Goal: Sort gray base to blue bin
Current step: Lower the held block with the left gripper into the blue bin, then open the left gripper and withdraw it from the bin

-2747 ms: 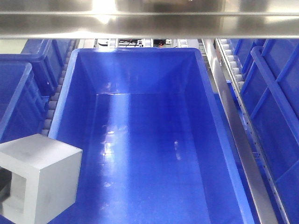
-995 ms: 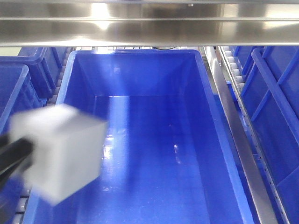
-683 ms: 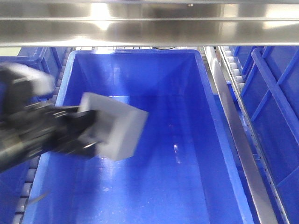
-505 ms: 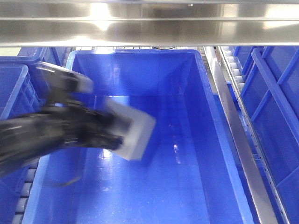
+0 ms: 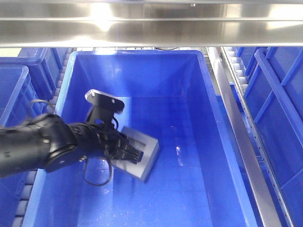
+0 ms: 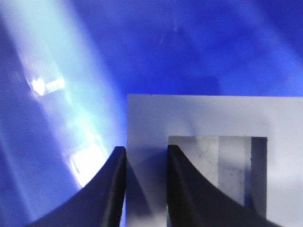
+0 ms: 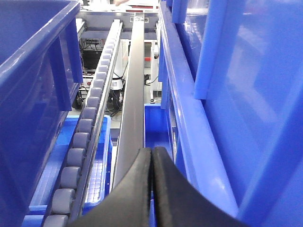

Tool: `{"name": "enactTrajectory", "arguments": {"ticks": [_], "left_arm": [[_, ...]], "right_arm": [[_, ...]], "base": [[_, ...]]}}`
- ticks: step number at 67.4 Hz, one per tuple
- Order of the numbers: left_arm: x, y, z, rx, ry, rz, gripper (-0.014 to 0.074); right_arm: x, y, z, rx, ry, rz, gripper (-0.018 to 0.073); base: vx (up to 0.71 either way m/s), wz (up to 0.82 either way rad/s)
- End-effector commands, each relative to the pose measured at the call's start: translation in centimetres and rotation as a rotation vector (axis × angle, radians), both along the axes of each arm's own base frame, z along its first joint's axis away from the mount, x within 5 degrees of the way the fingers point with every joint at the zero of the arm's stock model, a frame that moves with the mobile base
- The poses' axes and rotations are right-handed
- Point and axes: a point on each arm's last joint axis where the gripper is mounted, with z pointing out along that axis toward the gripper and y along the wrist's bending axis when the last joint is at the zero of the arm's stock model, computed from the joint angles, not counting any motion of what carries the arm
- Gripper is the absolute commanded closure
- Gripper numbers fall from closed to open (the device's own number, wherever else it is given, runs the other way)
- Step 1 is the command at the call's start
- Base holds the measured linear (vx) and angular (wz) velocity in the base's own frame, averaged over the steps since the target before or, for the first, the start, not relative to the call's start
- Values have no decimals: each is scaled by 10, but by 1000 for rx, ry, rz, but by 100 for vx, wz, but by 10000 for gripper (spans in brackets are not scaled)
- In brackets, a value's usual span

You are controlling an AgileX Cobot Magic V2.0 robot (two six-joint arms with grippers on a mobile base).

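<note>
Gray base (image 5: 142, 156) low inside blue bin (image 5: 199, 198), frame wall pinched in left claw (image 6: 146, 189).

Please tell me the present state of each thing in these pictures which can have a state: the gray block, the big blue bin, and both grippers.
gray base: tilted, down inside the bin, held by the wall beside its recessed window.
blue bin: open top, holds only the gray base and the arm reaching in.
left gripper: shut on the gray base, one finger outside, one inside the window.
right gripper: shut, empty, outside the bin beside a roller track.
</note>
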Motion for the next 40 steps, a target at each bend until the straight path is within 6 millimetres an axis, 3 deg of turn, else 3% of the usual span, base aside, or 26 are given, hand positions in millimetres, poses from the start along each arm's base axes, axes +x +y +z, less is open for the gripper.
{"name": "enactTrajectory", "arguments": {"ticks": [1, 24, 40], "left_arm": [[4, -8, 27, -95, -89, -16, 486], [5, -5, 41, -58, -88, 5, 160], [-14, 10, 65, -57, -141, -12, 147]], "right_arm": [[0, 0, 6, -21, -83, 3, 564], [0, 0, 6, -21, -83, 3, 564], [0, 0, 6, -21, -83, 3, 564]], "base": [[0, 0], [0, 0], [0, 0]]}}
